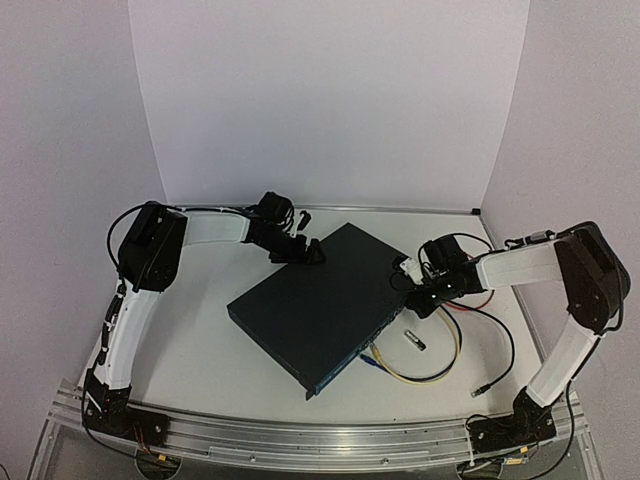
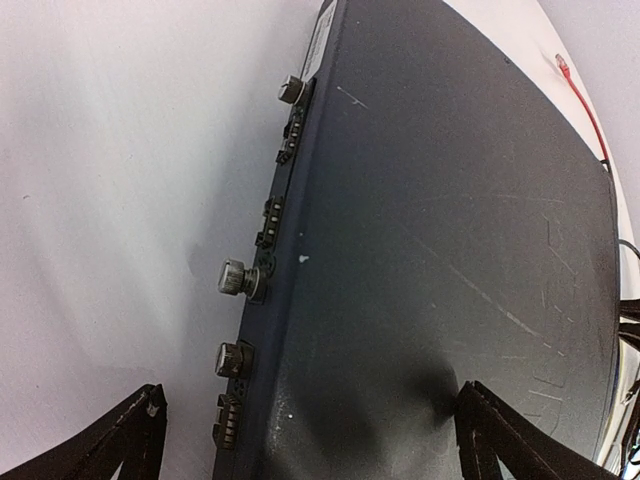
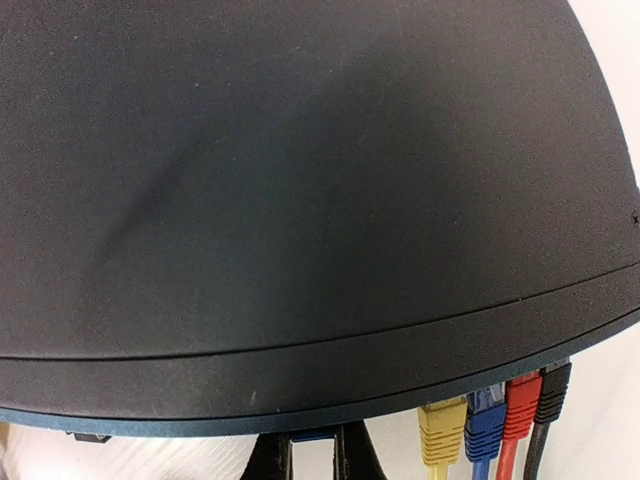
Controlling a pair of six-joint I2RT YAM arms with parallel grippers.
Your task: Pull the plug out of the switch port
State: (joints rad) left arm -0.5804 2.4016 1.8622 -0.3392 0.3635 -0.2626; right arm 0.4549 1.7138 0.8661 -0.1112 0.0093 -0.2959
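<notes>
The switch (image 1: 310, 305) is a flat dark navy box lying at an angle mid-table. It fills the right wrist view (image 3: 300, 180) and most of the left wrist view (image 2: 440, 230). My right gripper (image 1: 418, 292) is at the far end of the socket face. Its fingers (image 3: 270, 462) stand close together on a small blue plug (image 3: 318, 437) just under the switch's edge. Yellow (image 3: 442, 430), blue (image 3: 485, 425), red (image 3: 520, 410) and black (image 3: 552, 390) plugs sit in ports beside it. My left gripper (image 1: 300, 250) is open at the switch's far left side, its fingers (image 2: 130, 440) straddling the back edge.
Yellow cable loops (image 1: 440, 365) lie on the table by the socket face, with a small silver piece (image 1: 415, 340) and a loose black cable end (image 1: 482, 390). A red cable (image 2: 580, 95) runs past the far side. Knurled screws (image 2: 232, 276) stick out of the back face. White walls enclose the table.
</notes>
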